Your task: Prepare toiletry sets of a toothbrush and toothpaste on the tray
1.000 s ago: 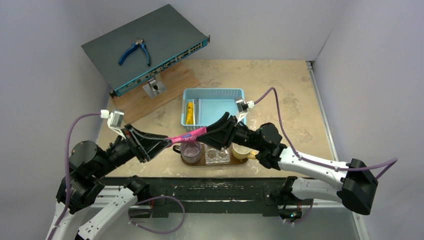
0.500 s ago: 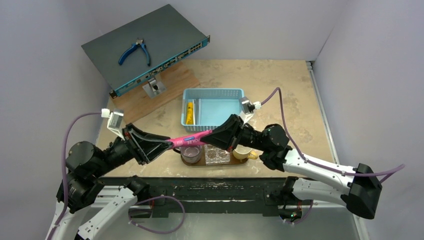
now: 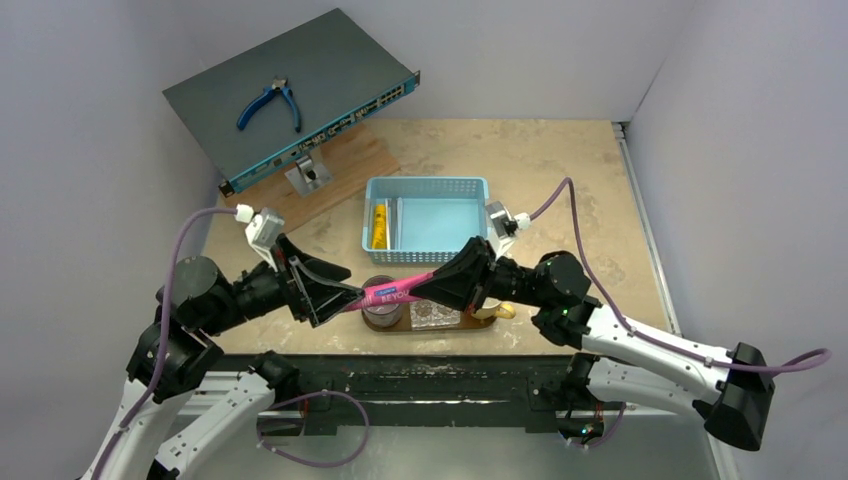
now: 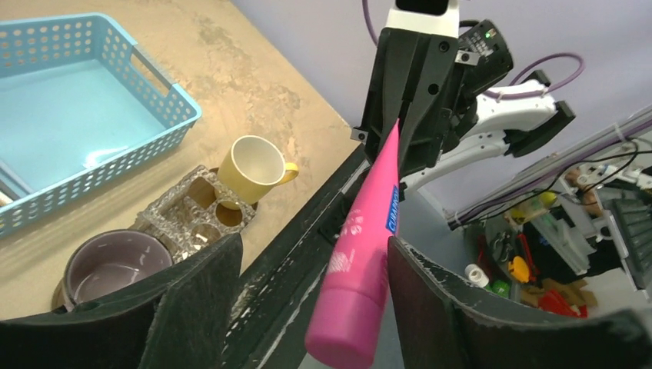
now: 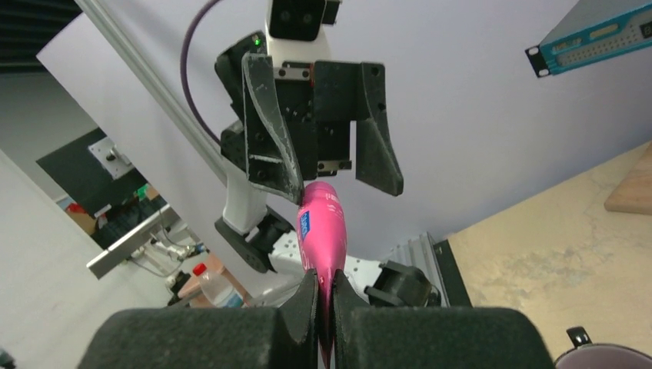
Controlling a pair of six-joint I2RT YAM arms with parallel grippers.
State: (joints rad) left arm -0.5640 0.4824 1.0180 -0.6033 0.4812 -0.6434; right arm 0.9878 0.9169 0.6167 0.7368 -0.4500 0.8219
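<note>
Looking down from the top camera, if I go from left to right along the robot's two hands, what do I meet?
Black left gripper → magenta-pink plastic toothpaste tube → black right gripper.

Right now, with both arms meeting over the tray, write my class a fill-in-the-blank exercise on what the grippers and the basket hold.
1. The right gripper is shut on the flat end of a toothpaste tube coloured ___.
2. The left gripper stands ___ around that tube's cap end.
3. A second tube, coloured ___, lies in the blue basket.

Missing words: pink; open; yellow.
</note>
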